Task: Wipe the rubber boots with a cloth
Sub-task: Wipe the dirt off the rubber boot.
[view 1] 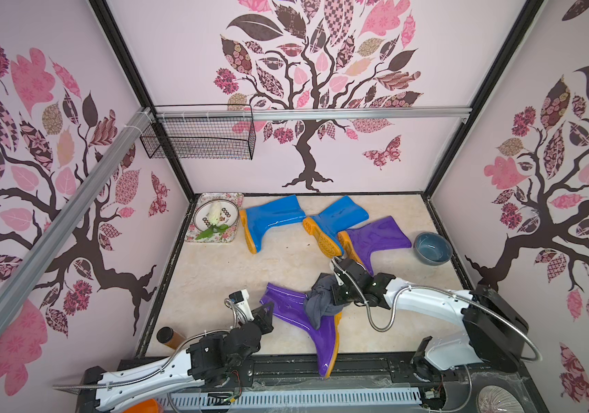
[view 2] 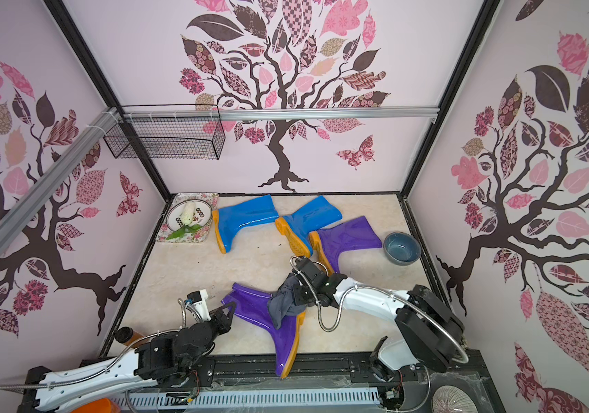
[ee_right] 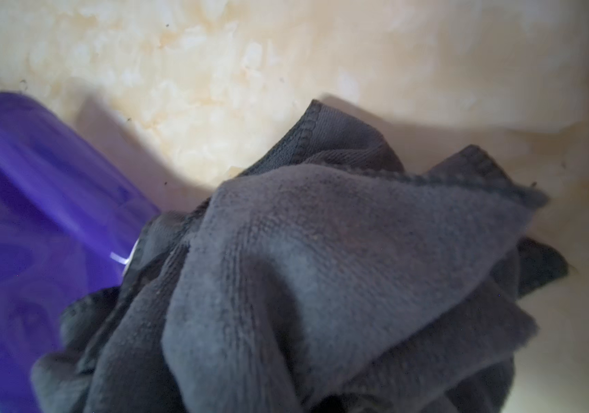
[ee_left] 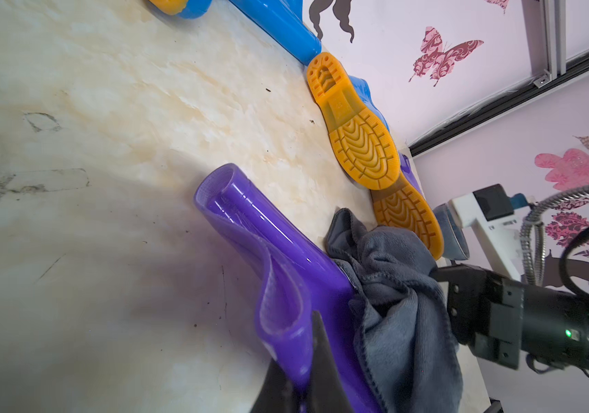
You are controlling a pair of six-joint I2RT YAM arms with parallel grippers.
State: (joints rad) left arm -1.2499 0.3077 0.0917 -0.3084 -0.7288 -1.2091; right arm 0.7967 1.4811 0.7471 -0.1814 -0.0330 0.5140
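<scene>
Your left tool (ee_left: 296, 339) is clenched on the open rim of the near purple boot (view 1: 298, 318). The left wrist view shows the thin rubber pinched flat between its two fingers. Your right tool (view 1: 328, 297) is clamped on the grey-blue cloth (view 1: 316, 305). The bunch hides its tips and rests on the boot's ankle, directly in front of that tool. The shaft runs from there across to the left tool.

The toe, on the near side of both tools, hangs past the front edge of the surface (view 1: 214, 271) over the black rail. A stroke pushed toward the toe could carry the boot off. The rim is glossy, so a hard drag from the cloth may pull it out of the left tool and let the boot swing.

The cloth is wadded, with a loose tail drooping below the right tool. Little flat terry meets the rubber, and the tail could snag. Close behind the right tool's wrist lie the soles of the far purple boot (view 1: 379, 237) and a blue boot (view 1: 339, 220). A wide backstroke would likely knock them.
</scene>
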